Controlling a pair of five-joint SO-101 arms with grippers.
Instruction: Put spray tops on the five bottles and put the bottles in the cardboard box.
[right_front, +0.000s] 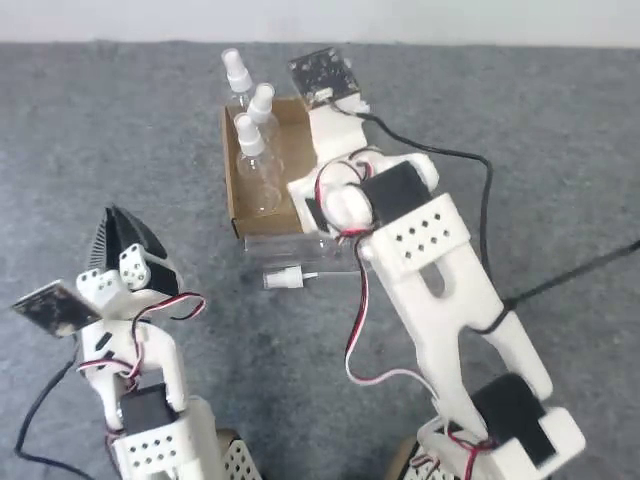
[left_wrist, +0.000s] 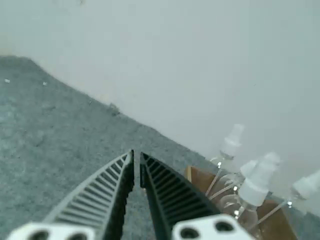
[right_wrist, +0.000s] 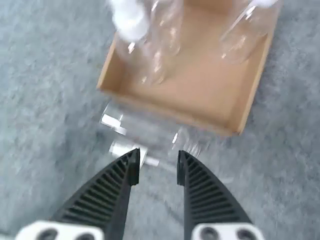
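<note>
The right arm (right_front: 440, 260) reaches out long from its base and bends down over the near side of the cardboard box (right_wrist: 200, 90). The right gripper (right_wrist: 156, 165) points down at the grey table (right_front: 120, 130). Its 2 black fingers (right_wrist: 120, 185) stand apart and hold nothing.

Just in front of the fingertips lies 1 clear bottle (right_front: 300, 248). It is on its side, right against the outside of the box wall. A white spray top (right_front: 282, 279) lies alongside it, on the side nearer the gripper.

Past the lying bottle, farther from the right gripper, the box sits open. 4 bottles (right_front: 262, 170) stand up inside it, each with a white spray top on.

The left arm (right_front: 140, 400) is pulled back near its own base, well apart from the box. The left gripper (left_wrist: 136, 167) is lifted and looks out flat over the table toward the white wall (left_wrist: 200, 60). Its 2 fingers are pressed almost together with only a thin slit between them, and nothing is in them. The box with the standing bottles is off to the side of this gripper and farther away.
</note>
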